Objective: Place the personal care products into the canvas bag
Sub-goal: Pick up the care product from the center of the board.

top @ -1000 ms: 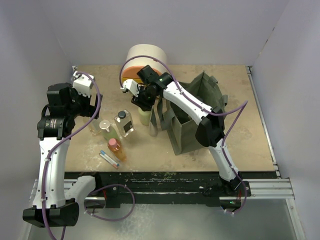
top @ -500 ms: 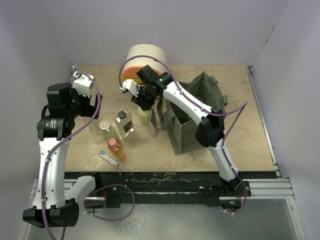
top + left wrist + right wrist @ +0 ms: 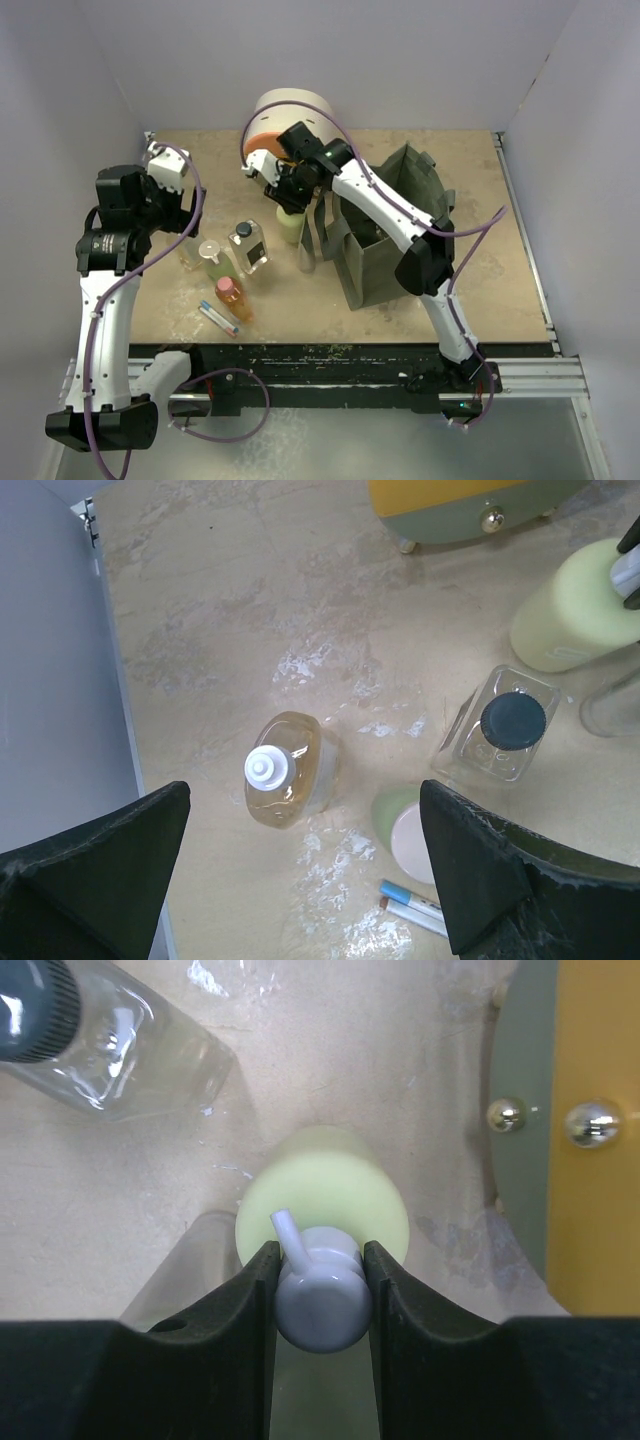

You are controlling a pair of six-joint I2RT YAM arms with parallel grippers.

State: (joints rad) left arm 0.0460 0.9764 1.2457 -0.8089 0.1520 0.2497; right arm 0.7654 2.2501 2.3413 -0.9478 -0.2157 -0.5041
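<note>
My right gripper (image 3: 291,192) (image 3: 320,1278) is shut on the white pump head (image 3: 320,1298) of the pale green bottle (image 3: 290,226) (image 3: 322,1195), just left of the olive canvas bag (image 3: 388,232). My left gripper (image 3: 178,216) (image 3: 300,880) is open and empty, above an amber white-capped bottle (image 3: 288,772) (image 3: 207,250). Near it stand a clear square black-capped bottle (image 3: 503,732) (image 3: 248,245), a green white-capped bottle (image 3: 408,830) (image 3: 219,268), an orange pink-capped bottle (image 3: 230,296) and a slim grey bottle (image 3: 306,251). The pale green bottle also shows in the left wrist view (image 3: 575,610).
The round cream, orange and yellow drawer unit (image 3: 290,118) (image 3: 570,1130) (image 3: 470,505) stands just behind the right gripper. A blue and white tube (image 3: 218,318) (image 3: 415,907) lies near the front edge. Grey walls close in the left, back and right.
My right gripper has moved a little up with the pump bottle in it. The left arm has hardly moved.
</note>
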